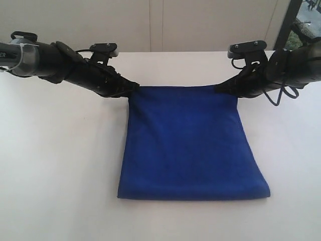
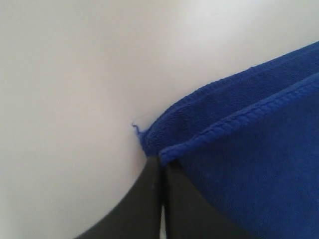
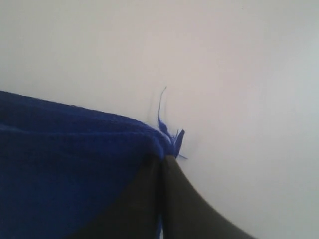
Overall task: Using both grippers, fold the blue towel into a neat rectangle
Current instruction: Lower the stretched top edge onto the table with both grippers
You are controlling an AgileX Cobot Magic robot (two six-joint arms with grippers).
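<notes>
Left to right: left gripper [image 1: 133, 88] is clenched on the blue towel [image 1: 190, 145] at the cloth's 11 o'clock corner. Its tapering black fingers [image 2: 142, 209] are pressed together with only the very tip of the corner between them. Risk: so shallow a bite probably slips if either arm tugs. The wrist view there shows two layers with stitched hems, the upper hem sitting back from the lower one. Letting go like this likely leaves a stepped edge, not a neat rectangle. A stray thread [image 2: 135, 128] curls off that corner and could snag a fingertip. The towel lies mid-table, doubled over, with its rounded fold at 6 o'clock and its free edges at 12 o'clock, strung between the arms. I can't tell whether that far edge rests on the white table [image 1: 60, 165] or hangs just above it. The cloth is soft, matte, deep royal blue microfibre with a plain nap, limp enough to sag or bunch if the arms move unevenly, and a skewed pull would twist the rectangle. The table is smooth and slippery-looking, so the lower layer may slide. Right gripper [image 1: 219, 89] is pinched on the 1 o'clock corner, also right at the tip. A longer frayed thread [image 3: 162, 107] sticks up there, carrying the same snag and slip-out risk.
</notes>
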